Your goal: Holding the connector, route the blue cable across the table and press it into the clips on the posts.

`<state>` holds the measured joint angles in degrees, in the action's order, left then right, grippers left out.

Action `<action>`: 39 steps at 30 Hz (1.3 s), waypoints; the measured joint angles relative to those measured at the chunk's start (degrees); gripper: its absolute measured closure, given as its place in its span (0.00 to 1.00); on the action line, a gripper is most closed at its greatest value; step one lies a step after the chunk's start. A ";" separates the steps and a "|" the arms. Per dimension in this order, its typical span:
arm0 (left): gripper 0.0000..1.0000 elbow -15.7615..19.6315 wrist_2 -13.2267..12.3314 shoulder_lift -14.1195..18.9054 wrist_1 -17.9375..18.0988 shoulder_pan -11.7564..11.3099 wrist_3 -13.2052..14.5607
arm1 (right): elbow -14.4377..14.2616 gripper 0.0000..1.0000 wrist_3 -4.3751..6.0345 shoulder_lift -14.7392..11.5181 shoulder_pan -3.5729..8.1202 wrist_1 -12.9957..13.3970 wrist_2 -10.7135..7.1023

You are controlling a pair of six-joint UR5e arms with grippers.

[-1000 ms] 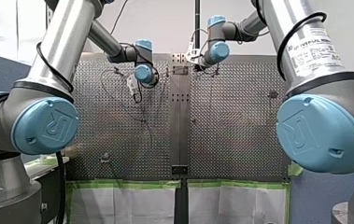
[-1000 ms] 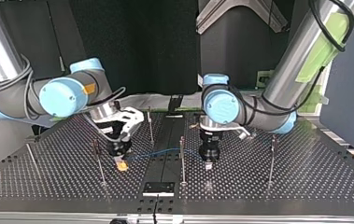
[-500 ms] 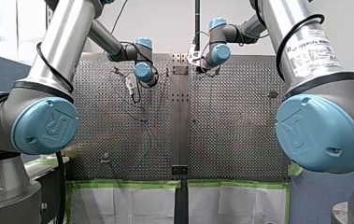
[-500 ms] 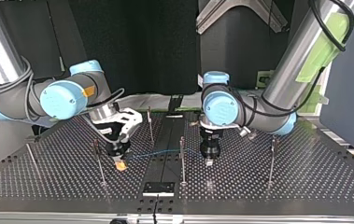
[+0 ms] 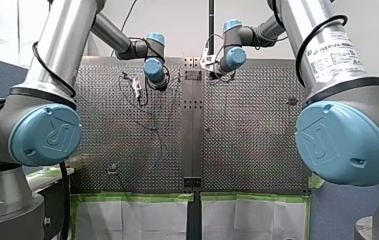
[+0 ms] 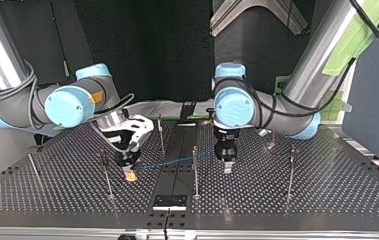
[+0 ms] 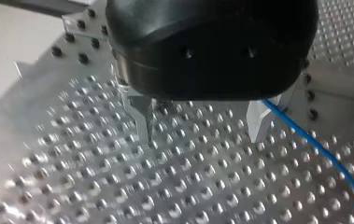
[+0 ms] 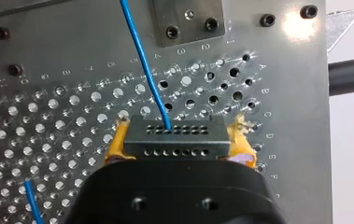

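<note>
Well, the right gripper (image 8: 178, 145) clamps the connector (image 8: 174, 133) between yellow pads (image 8: 114, 148); the blue cable (image 6: 169, 162) runs toward three o'clock in the top view, past a post (image 6: 195, 172). The left gripper (image 7: 202, 135) hangs wide (cable just beside one finger (image 7: 258, 123)). Best kept taut before pressing.

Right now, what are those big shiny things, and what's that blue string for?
They are my two robot arms, each ending in a gripper with two fingers. One picture looks from behind my shoulders, one faces me across the table, and two come from cameras on my wrists. The table is metal, full of little holes, with thin posts standing on it. My right gripper pinches a small dark connector between yellow pads; the blue string is a cable running out of it. My left gripper is open and holds nothing; the cable passes beside it.
</note>
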<state>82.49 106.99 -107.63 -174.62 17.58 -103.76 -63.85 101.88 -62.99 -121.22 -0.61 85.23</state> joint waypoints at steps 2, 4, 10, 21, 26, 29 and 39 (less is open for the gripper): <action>0.00 0.50 -0.37 0.99 -0.78 0.37 0.00 | -0.02 1.00 0.00 0.00 -0.06 -0.09 0.02; 0.00 1.02 -0.90 1.74 -1.49 0.69 -0.01 | -0.02 1.00 0.00 -0.05 -0.08 -0.19 0.03; 0.00 3.74 -2.07 3.75 -2.43 1.65 -0.11 | -0.02 1.00 0.00 -0.56 -0.14 -0.38 0.03; 0.00 6.72 -2.13 8.45 -2.85 3.22 -0.11 | -0.29 1.00 -0.02 -1.09 0.05 -1.45 0.44; 0.00 6.93 -1.48 10.10 -2.94 5.02 0.59 | -0.33 1.00 -0.01 -1.48 0.22 -2.24 0.74; 0.00 6.94 -0.20 10.45 -2.09 6.51 1.09 | -0.41 1.00 -0.11 -1.64 0.28 -2.96 1.18; 0.00 6.21 3.96 10.50 0.82 10.88 1.45 | -2.25 1.00 -0.49 -3.27 0.58 -3.93 2.68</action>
<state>88.70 110.96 -97.13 -173.80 28.46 -102.32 -66.10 101.39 -66.26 -120.64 -4.54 87.91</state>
